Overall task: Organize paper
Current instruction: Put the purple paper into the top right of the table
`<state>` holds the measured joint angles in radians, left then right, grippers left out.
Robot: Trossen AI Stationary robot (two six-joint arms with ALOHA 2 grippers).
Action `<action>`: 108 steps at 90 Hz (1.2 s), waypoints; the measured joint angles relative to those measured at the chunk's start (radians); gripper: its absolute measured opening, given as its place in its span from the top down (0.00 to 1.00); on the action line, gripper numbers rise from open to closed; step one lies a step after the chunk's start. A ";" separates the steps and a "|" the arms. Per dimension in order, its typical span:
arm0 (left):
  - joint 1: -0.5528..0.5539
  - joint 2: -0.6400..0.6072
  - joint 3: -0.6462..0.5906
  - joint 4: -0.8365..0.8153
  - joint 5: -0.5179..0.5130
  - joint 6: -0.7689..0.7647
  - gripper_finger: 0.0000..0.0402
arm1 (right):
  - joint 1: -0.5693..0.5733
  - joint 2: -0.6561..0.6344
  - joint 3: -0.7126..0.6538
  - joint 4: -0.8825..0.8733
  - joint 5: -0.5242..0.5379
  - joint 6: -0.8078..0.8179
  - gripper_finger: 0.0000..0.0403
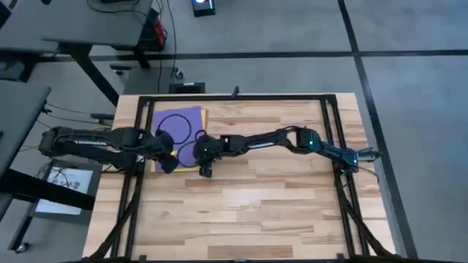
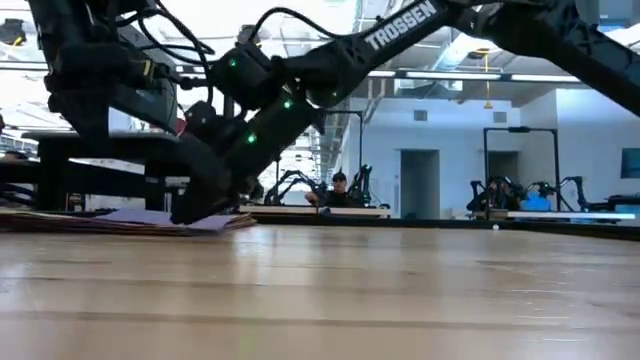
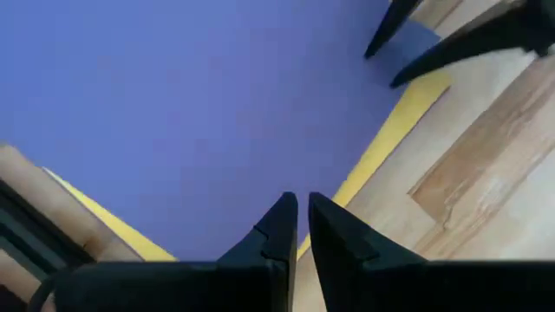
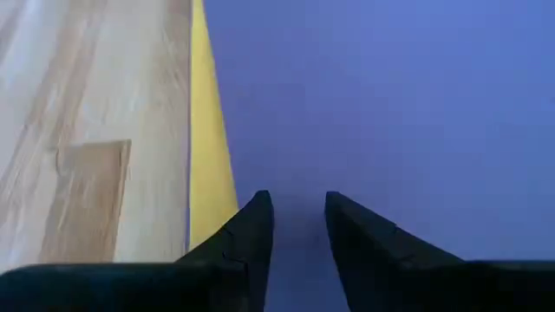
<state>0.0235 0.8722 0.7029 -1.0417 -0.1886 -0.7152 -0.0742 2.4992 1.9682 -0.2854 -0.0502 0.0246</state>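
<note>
From my station, the paper lay stacked at the upper left of the table, purple sheet over yellow. I had the left gripper nearly clenched on the purple sheet, gripping nothing. The right gripper was slightly parted, its tips on the purple.

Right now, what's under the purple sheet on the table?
A yellow sheet lies directly under the purple sheet, its edge showing along two sides. Whether more sheets lie lower in the stack cannot be seen; the purple one covers them.
</note>
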 joint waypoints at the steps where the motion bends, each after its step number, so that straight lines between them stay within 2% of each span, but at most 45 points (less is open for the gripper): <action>1: 0.000 0.000 0.000 0.000 0.000 0.000 0.96 | 0.000 0.000 0.001 -0.003 -0.001 -0.001 0.75; 29: 0.000 0.015 -0.035 0.010 -0.018 -0.020 0.96 | -0.012 -0.054 0.002 -0.220 -0.004 0.001 0.75; 41: 0.000 0.060 -0.069 0.026 0.022 0.008 0.96 | -0.023 -0.058 0.004 -0.304 -0.004 0.001 0.75; 55: 0.000 0.143 -0.084 0.026 0.079 0.108 0.96 | -0.036 -0.072 0.002 -0.321 -0.005 0.001 0.75; 82: -0.001 0.301 -0.093 0.117 0.080 0.257 0.96 | -0.041 -0.092 0.000 -0.305 0.000 -0.058 0.75; 108: -0.002 0.393 -0.165 0.164 0.147 0.258 0.96 | -0.050 -0.090 0.000 -0.311 -0.003 -0.060 0.75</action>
<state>0.0212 1.2654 0.5378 -0.8781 -0.0414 -0.4571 -0.1246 2.4092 1.9686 -0.5963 -0.0533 -0.0357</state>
